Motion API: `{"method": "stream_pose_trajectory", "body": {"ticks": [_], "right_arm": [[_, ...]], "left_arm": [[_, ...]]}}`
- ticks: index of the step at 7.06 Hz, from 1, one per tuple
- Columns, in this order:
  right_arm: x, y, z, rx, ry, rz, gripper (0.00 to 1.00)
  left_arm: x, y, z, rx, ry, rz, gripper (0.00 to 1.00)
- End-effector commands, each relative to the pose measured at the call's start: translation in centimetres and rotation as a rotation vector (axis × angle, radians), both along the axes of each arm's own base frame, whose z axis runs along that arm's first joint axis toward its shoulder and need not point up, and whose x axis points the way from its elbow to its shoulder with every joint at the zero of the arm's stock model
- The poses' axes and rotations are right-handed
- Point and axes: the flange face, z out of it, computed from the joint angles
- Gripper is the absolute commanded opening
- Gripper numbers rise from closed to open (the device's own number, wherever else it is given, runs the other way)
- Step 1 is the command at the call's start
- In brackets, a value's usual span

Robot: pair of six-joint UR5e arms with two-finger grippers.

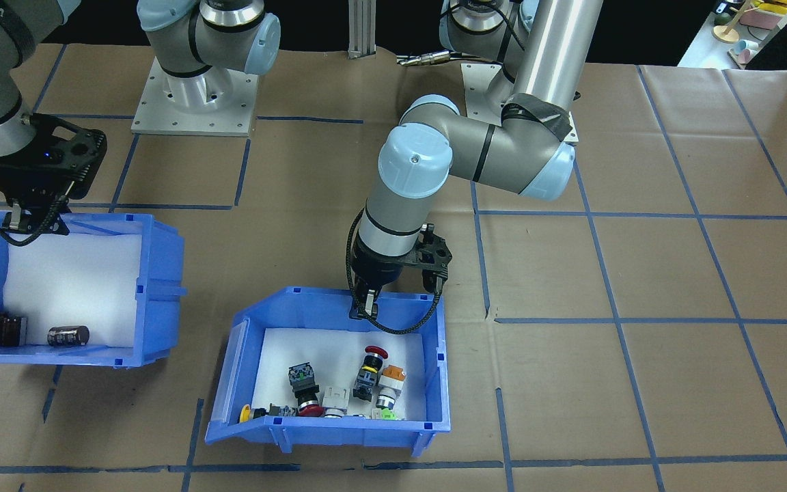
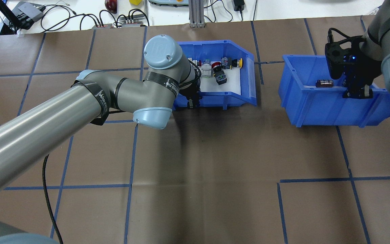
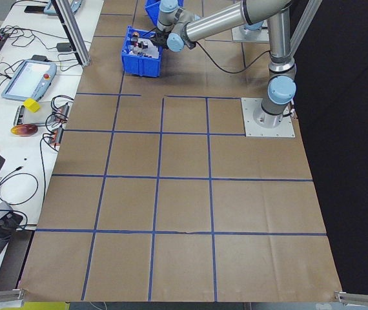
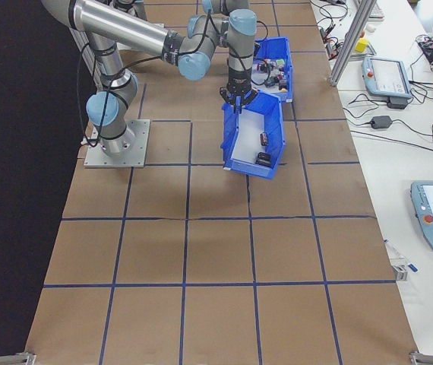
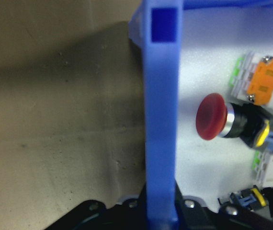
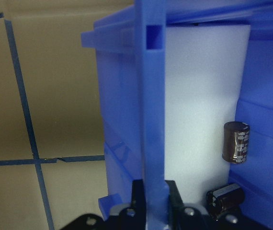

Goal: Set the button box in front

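Exterior front-facing view: nearest the camera sat the button box [image 1: 434, 383], a blue plastic bin with a white liner and one slanted cut-away side. That low side faced the view's left, and the bin's long axis ran across the view, slightly skewed to the blue tape grid. Inside, toward its near wall, lay assorted push-button switches [image 1: 339, 393]: a red mushroom-head one, an orange-backed one, a yellow cap and green tabs. No lettering on them could be read.

At the box's far wall the left tool [image 1: 364, 305] was clamped on the rim, one finger inside and one outside; the left wrist view showed the blue wall running straight between its fingers.

Further left in that view was the second blue bin [image 1: 161, 287], holding dark cylinders [image 1: 67, 335] on its own white liner, well apart from the button box. The right tool [image 1: 37, 220] was closed on that bin's far rim, as the right wrist view confirmed.

The button box rested on the brown paper-covered surface [image 1: 639, 273]; the second bin was held up off it by the right tool. In the overhead view the left arm's black band carried white lettering, too small to make out.
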Motion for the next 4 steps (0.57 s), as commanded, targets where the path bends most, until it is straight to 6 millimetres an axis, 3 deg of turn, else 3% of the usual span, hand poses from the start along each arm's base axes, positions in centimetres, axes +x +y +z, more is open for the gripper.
{"method": "stream_pose_trajectory", "body": {"ticks": [1,4], "right_arm": [[0.0,0.1,0.0,0.0,0.0,0.001,0.02],[0.0,0.0,-0.1,0.001,-0.002,0.001,0.02]], "left_arm": [[-0.1,-0.2,-0.9,0.013,-0.007,0.008,0.0],[-0.7,-2.1,0.2,-0.002,0.015,0.075,0.0]]}}
